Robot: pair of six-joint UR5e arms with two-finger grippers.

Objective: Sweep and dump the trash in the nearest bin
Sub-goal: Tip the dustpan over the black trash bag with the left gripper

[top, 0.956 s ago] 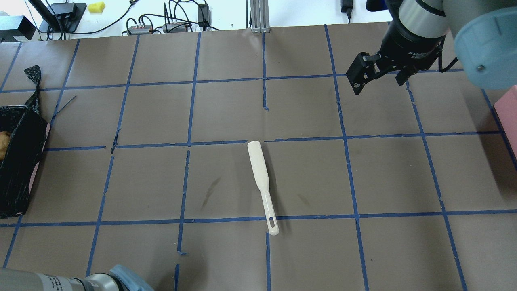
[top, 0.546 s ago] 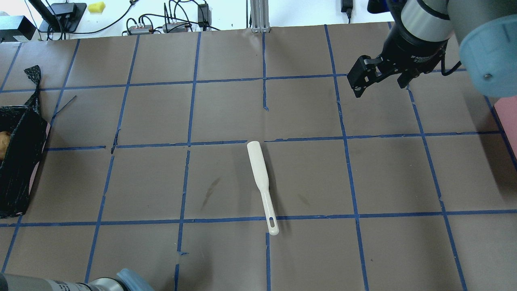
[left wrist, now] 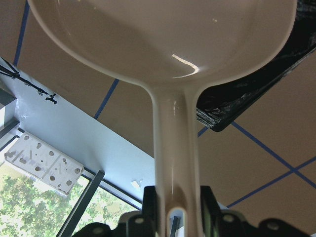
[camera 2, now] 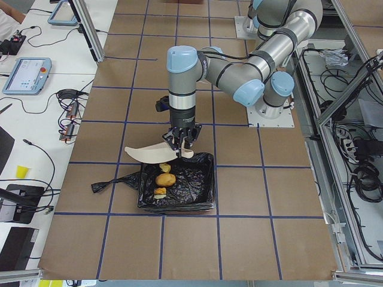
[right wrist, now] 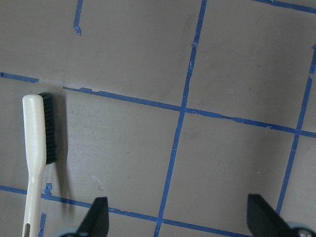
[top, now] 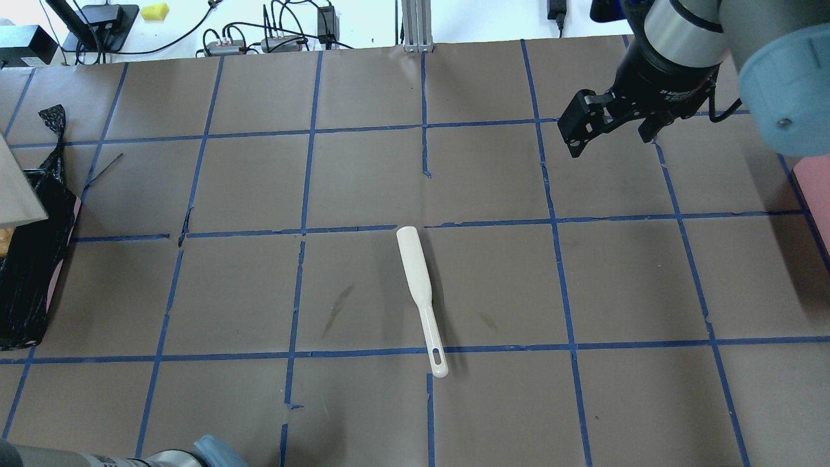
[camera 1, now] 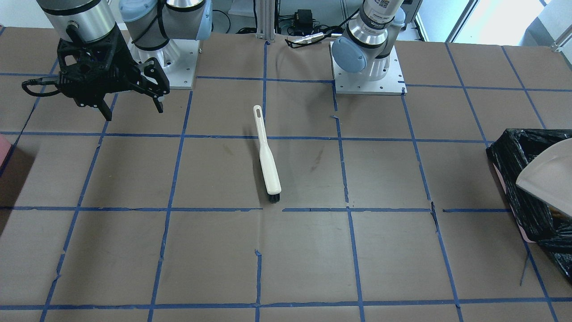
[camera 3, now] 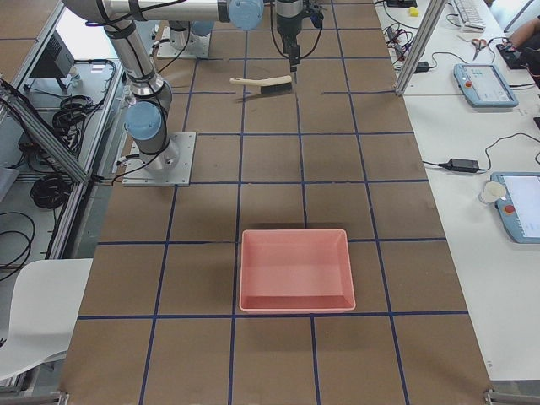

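The bin [camera 2: 194, 186], lined with a black bag, stands at the table's left end and also shows in the overhead view [top: 32, 279] and the front view [camera 1: 525, 203]. In it lie the potato-shaped lump [camera 2: 166, 179], the bread chunk [camera 2: 160, 192] and the pale chunk [camera 2: 164, 168]. My left gripper [left wrist: 178, 200] is shut on the handle of a cream dustpan [left wrist: 163, 39], held tilted over the bin's far rim [camera 2: 149, 154]. My right gripper [top: 609, 139] is open and empty, hovering above the far right of the table [camera 1: 133, 109].
A cream brush [top: 418, 285] with black bristles lies in the middle of the table, and shows at the left of the right wrist view [right wrist: 34, 143]. A pink tray [camera 3: 295, 270] sits at the right end. Cables and boxes line the far edge.
The dustpan has come into the overhead view at the left edge, over the bin. The right gripper has not moved and stays open. The brush has not moved.
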